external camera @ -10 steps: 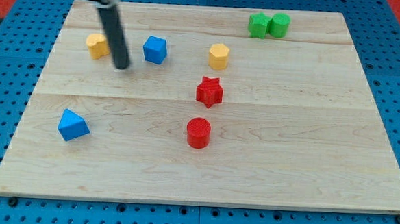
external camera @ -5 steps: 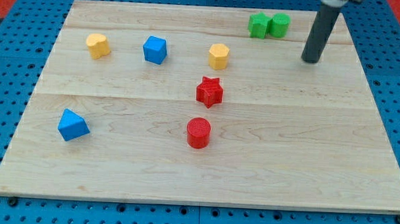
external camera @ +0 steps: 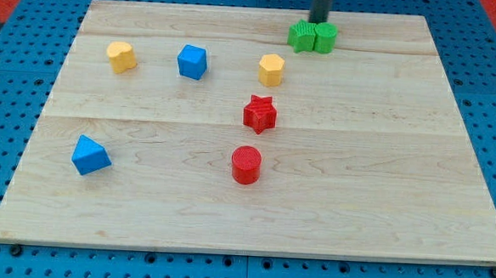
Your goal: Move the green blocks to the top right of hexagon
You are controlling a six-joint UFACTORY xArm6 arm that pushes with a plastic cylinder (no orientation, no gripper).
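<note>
Two green blocks sit side by side near the view's top right: a star-like green block (external camera: 303, 36) and a rounder green block (external camera: 325, 38). My tip (external camera: 320, 22) touches them from the view's top, just behind where they meet. The yellow hexagon (external camera: 271, 70) lies below and to the left of the green pair.
A second yellow block (external camera: 121, 56) and a blue cube (external camera: 192, 61) sit at the upper left. A red star (external camera: 259, 113) and a red cylinder (external camera: 246, 164) lie below the hexagon. A blue block (external camera: 90, 155) is at lower left. All rest on the wooden board (external camera: 417, 165).
My tip swept from the upper left across to the right, then came in behind the green blocks. The green pair has shifted down and to the left, toward the hexagon.
</note>
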